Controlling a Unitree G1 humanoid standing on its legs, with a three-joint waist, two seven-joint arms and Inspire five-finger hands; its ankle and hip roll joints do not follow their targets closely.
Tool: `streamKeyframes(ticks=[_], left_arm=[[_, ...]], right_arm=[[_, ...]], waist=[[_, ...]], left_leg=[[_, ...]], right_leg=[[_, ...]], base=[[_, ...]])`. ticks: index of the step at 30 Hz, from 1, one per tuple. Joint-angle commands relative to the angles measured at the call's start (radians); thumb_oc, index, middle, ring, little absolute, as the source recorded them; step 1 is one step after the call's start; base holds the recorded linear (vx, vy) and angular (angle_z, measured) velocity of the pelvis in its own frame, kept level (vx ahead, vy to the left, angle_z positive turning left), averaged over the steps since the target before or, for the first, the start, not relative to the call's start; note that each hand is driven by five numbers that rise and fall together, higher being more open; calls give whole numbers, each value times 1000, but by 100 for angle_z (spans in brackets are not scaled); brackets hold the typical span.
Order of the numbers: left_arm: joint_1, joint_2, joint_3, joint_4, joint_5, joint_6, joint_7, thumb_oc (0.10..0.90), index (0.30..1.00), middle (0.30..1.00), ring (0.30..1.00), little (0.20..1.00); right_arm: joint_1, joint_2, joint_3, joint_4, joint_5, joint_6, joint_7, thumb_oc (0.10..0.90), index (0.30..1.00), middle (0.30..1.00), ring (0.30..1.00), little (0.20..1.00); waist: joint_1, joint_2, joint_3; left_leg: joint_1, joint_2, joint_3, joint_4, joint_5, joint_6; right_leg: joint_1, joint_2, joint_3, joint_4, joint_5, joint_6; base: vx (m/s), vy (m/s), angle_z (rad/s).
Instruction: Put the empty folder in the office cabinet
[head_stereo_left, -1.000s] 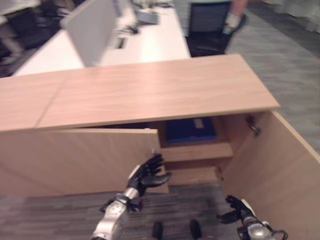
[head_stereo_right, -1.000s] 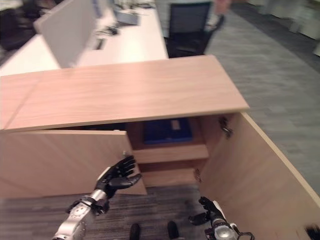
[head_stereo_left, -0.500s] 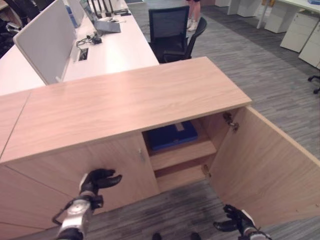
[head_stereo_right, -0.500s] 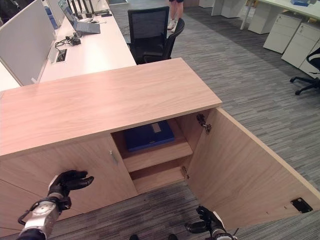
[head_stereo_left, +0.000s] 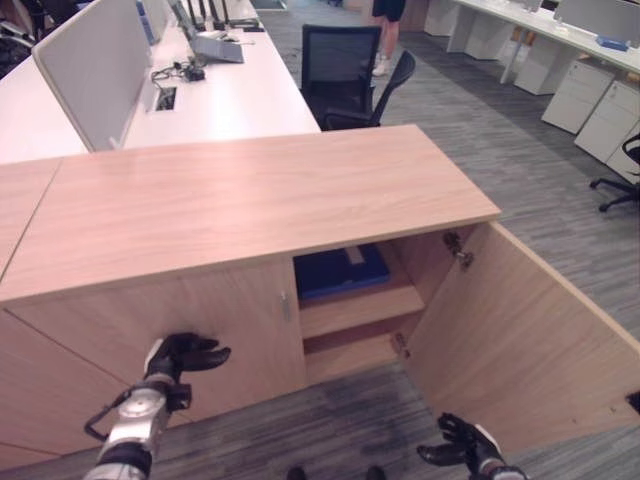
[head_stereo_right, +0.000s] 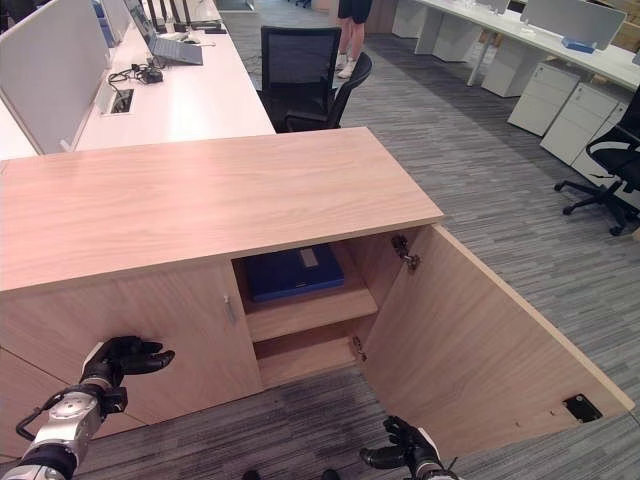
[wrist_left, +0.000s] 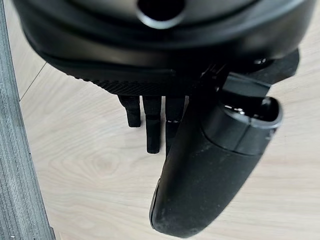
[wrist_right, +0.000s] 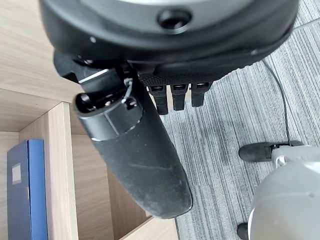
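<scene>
A blue folder (head_stereo_right: 294, 272) lies flat on the upper shelf (head_stereo_right: 310, 308) of the wooden office cabinet (head_stereo_left: 250, 200), its right-hand door (head_stereo_right: 480, 345) swung wide open and the left-hand door (head_stereo_left: 170, 340) closed. The robot's left hand (head_stereo_left: 178, 357) hangs in front of the closed door, fingers (wrist_left: 150, 125) loosely curled and holding nothing; the right hand (head_stereo_right: 405, 455) hovers low over the carpet (head_stereo_right: 470, 190) near the foot of the open door, its fingers (wrist_right: 175, 97) likewise relaxed and empty. With the folder apparently already stowed, the main risks from here seem to be a clumsy close: the right hand could clip the open door's edge or swing it too hard against its hinge (head_stereo_right: 403, 252), and if the folder overhangs the shelf front, a closing door could jam against it, though the overhang cannot be judged from these views. The cabinet's bare wood-grain top adjoins a long white bench (head_stereo_left: 230, 95) carrying a laptop (head_stereo_left: 218, 45), cables and a grey divider screen (head_stereo_left: 90, 70). A black office chair (head_stereo_right: 305, 75) stands behind, a person's legs (head_stereo_right: 352, 40) show beyond it, and white pedestal drawers (head_stereo_right: 560, 100) line the grey striped carpet.
</scene>
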Motion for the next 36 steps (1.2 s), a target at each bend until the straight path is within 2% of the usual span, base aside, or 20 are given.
streamKeyframes(ticks=[1,3,4,5,7,8,12,13,18,21,23,25,27,28,29,30,31,32,33,36], left_arm=[[-183,54,55,-114,-25,-147,78,800,900,900,900,900],[-61,-60,35,-276,-17,-149,71,800,900,900,900,900],[-30,-104,11,-308,-11,-151,55,800,900,900,900,900],[-26,-106,11,-311,-10,-150,56,800,900,900,900,900],[14,-157,-34,-363,-16,-141,35,800,900,900,900,900],[47,-189,-75,-400,5,-134,8,800,900,900,900,900],[89,-234,-123,-402,-7,-117,-29,800,900,900,900,900],[94,-254,-145,-385,-5,-107,-35,800,900,900,900,900],[147,-271,-147,-377,-4,-92,-56,800,900,900,900,900],[171,-282,-129,-362,-31,-85,-61,800,900,900,900,900],[182,-284,-124,-349,-28,-84,-65,800,900,900,900,900],[194,-289,-120,-322,-26,-77,-67,800,900,900,900,900],[207,-301,-117,-284,-26,-63,-65,800,900,900,900,900],[206,-302,-117,-283,-26,-63,-65,800,900,900,900,900],[208,-314,-113,-240,-22,-60,-61,800,900,900,900,900],[207,-314,-113,-239,-22,-60,-62,800,900,900,900,900],[210,-322,-117,-211,-17,-61,-57,800,900,900,900,900],[209,-331,-131,-200,-14,-60,-53,800,900,900,900,900],[208,-335,-140,-183,-13,-60,-52,800,900,900,900,900],[210,-339,-146,-164,-10,-59,-55,800,900,900,900,900]], right_arm=[[-69,-35,-45,-12,25,-58,-36,800,900,900,900,900],[-84,-13,-55,4,7,-51,-48,800,900,900,900,900],[-87,-2,-53,7,-2,-45,-50,800,900,900,900,900],[-85,-2,-53,7,-3,-45,-50,800,900,900,900,900],[-94,4,-48,11,-14,-38,-58,800,900,900,900,900],[-104,9,-42,14,-19,-33,-58,800,900,900,900,900],[-100,13,-33,14,-27,-29,-56,800,900,900,900,900],[-95,12,-29,1,-22,-28,-52,800,900,900,900,900],[-83,-3,-29,5,-20,-26,-48,800,900,900,900,900],[-84,-20,-16,9,-18,-29,-42,800,900,900,900,900],[-85,-26,-16,12,-16,-31,-40,800,900,900,900,900],[-90,-37,-15,18,-12,-31,-35,800,900,900,900,900],[-86,-53,-27,15,0,-33,-38,800,900,900,900,900],[-86,-54,-28,14,0,-33,-38,800,900,900,900,900],[-85,-63,-35,14,11,-35,-46,800,900,900,900,900],[-86,-63,-36,14,11,-35,-46,800,900,900,900,900],[-90,-69,-45,18,24,-34,-54,800,900,900,900,900],[-85,-81,-65,19,39,-34,-67,800,900,900,900,900],[-93,-88,-78,30,48,-36,-77,800,900,900,900,900],[-95,-94,-98,33,61,-38,-81,800,900,900,900,900]], waist=[[21,70,4],[69,79,7],[72,72,6],[73,72,4],[78,63,2],[77,69,6],[72,63,5],[57,68,1],[20,91,-5],[8,105,-3],[3,110,-2],[-5,118,7],[-13,124,29],[-14,126,31],[-17,125,48],[-17,127,46],[-11,121,55],[5,108,69],[12,101,71],[6,101,64]], left_leg=[[69,9,41,0,-128,-40],[63,30,99,0,-131,-41],[63,32,114,0,-134,-39],[64,31,115,0,-134,-39],[65,30,133,0,-134,-41],[66,39,137,0,-137,-43],[83,38,160,0,-143,-46],[86,48,167,0,-138,-49],[109,89,204,6,-128,-72],[122,124,232,15,-112,-94],[127,136,243,22,-106,-102],[124,167,261,75,-106,-119],[90,227,276,173,-50,-156],[89,231,274,177,-50,-159],[66,259,253,256,4,-174],[61,261,252,256,8,-175],[40,239,205,278,8,-163],[-18,174,121,275,-38,-139],[-38,142,80,258,-61,-133],[-33,113,46,203,-92,-123]], right_leg=[[5,-96,-202,171,-33,133],[16,-175,-430,209,-28,102],[19,-184,-456,205,-23,99],[19,-184,-456,204,-23,100],[13,-196,-467,163,19,107],[-8,-201,-443,135,31,110],[11,-200,-417,87,49,118],[8,-186,-379,78,42,114],[29,-122,-324,14,17,94],[47,-76,-288,-35,9,79],[54,-63,-277,-45,3,74],[60,-41,-257,-48,-11,57],[84,-6,-247,-56,-41,30],[84,-3,-247,-56,-41,28],[106,14,-232,-59,-59,10],[101,16,-232,-60,-55,8],[108,13,-223,-63,-59,4],[122,-1,-207,-64,-69,3],[122,-9,-202,-63,-68,6],[113,-10,-193,-63,-65,11]], base=[[-67,-17,-51],[-71,-47,-71],[-36,-51,-70],[13,-71,-39],[35,-135,-9],[38,-132,-26],[43,-174,-51],[33,-176,-57],[27,-203,-45],[15,-204,-29],[24,-144,-36],[27,-215,-44],[8,-204,-41],[21,-143,-43],[15,-87,-25],[15,-93,-20],[-9,-57,-29],[-10,-62,-38],[8,-50,-33],[39,-2,-24]])
